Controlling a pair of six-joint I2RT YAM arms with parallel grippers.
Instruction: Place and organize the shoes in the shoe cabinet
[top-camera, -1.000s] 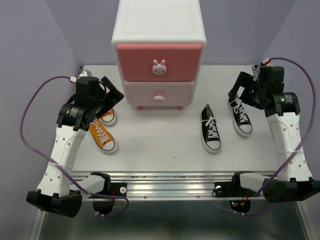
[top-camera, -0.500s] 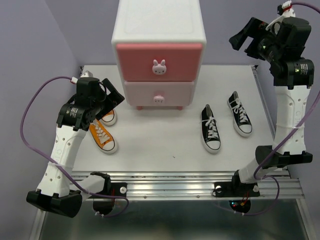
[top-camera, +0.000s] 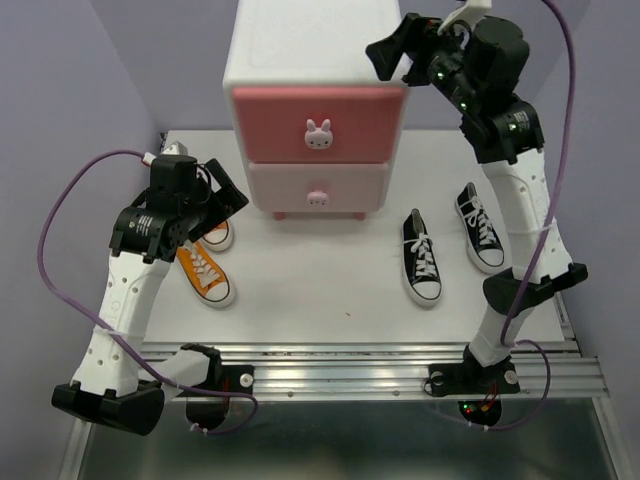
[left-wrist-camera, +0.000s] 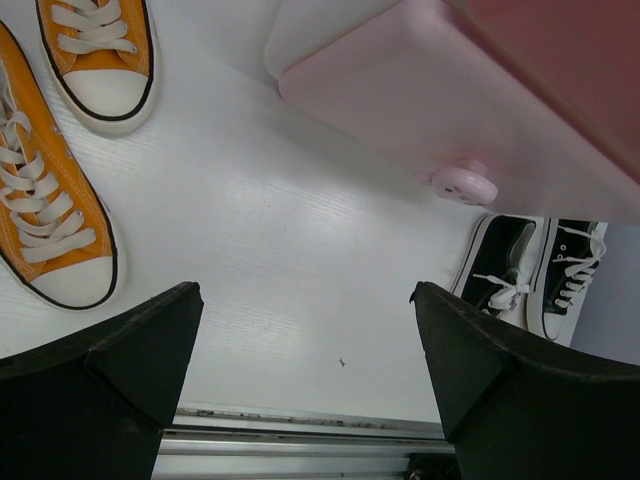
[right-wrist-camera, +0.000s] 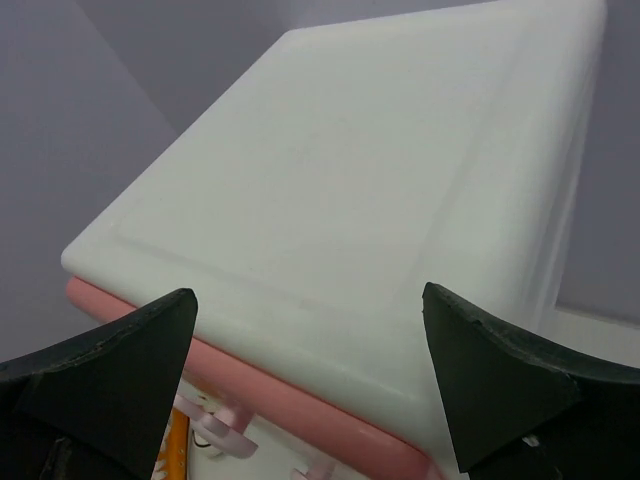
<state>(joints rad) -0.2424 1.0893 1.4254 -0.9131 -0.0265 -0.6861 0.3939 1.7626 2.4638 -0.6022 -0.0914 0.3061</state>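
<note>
The white shoe cabinet (top-camera: 318, 55) stands at the back centre, its darker pink drawer (top-camera: 350, 125) above its paler one (top-camera: 280, 185), both closed. Two orange shoes (top-camera: 207, 274) (left-wrist-camera: 45, 225) lie left of it, the farther one (left-wrist-camera: 100, 45) partly under my left gripper (top-camera: 228, 190). That gripper (left-wrist-camera: 302, 292) hovers open and holds nothing. Two black shoes (top-camera: 422, 258) (top-camera: 480, 228) lie to the right. My right gripper (top-camera: 393, 45) is raised, open and holding nothing, over the cabinet's top (right-wrist-camera: 350, 170) near its front right corner (right-wrist-camera: 308, 292).
A metal rail (top-camera: 340, 365) runs along the white table's (top-camera: 330, 300) near edge. Purple walls close in on the left, right and back. A purple cable loops out from each arm. The lower drawer's knob (left-wrist-camera: 462, 185) sticks out toward the front.
My right arm has lifted from beside the black shoes and swung up and left over the cabinet's top. The left arm and all shoes have stayed put.
</note>
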